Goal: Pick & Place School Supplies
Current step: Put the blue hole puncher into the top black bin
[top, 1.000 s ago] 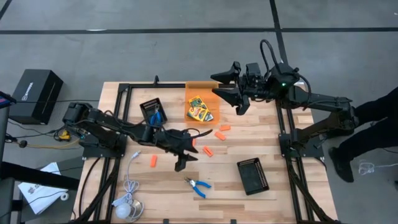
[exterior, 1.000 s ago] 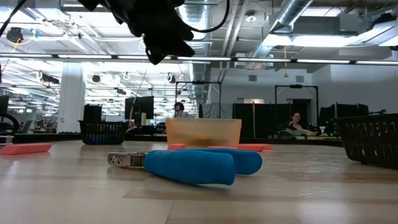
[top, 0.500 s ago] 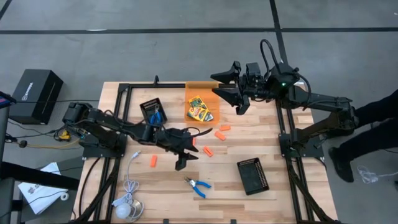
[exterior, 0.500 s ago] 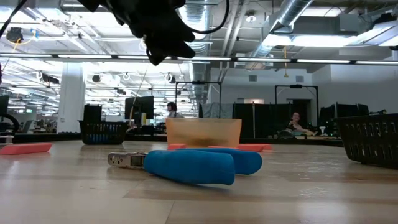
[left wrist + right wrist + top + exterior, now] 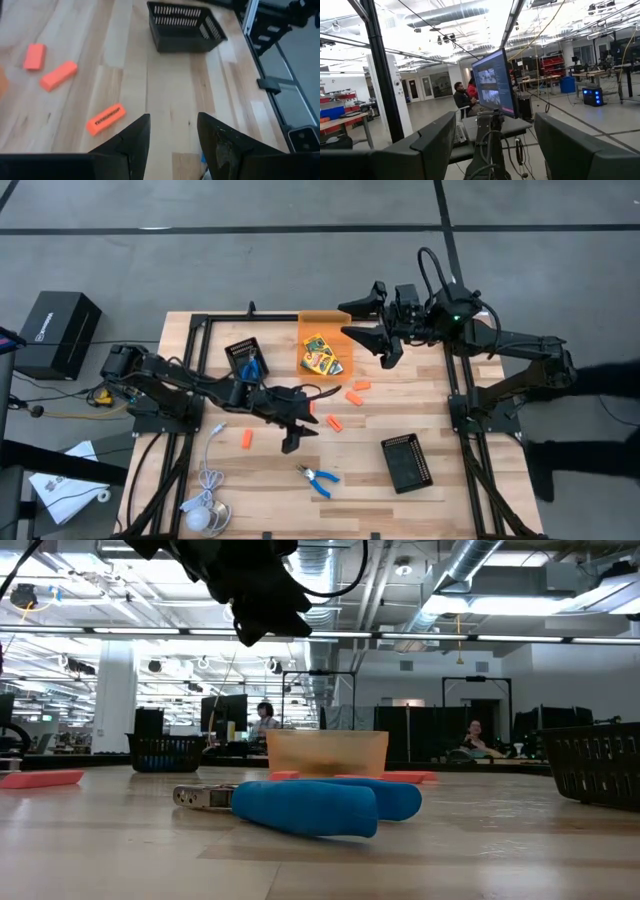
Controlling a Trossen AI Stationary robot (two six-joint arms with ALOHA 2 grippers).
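Observation:
Two yellow-and-green crayon boxes (image 5: pixel 320 355) lie in the orange bin (image 5: pixel 323 320) at the far middle. Several short orange pieces (image 5: pixel 333 423) lie flat on the wood, one (image 5: pixel 105 119) just ahead of my left gripper. A blue-handled tool (image 5: pixel 318 478) lies near the front edge, large in the low view (image 5: pixel 310 805). Another blue-handled tool lies in the black tray (image 5: pixel 245 360). My left gripper (image 5: pixel 302 436) hovers open above the table's middle, tipped downward, nothing between its fingers (image 5: pixel 172 135). My right gripper (image 5: pixel 355 315) is raised high beside the bin, open and empty (image 5: pixel 495 120).
A second black tray (image 5: pixel 405 462) stands at the near right, also in the left wrist view (image 5: pixel 185 26). A white cable with a round puck (image 5: pixel 205 500) lies at the near left. Black frame rails (image 5: pixel 460 410) run along the table's sides.

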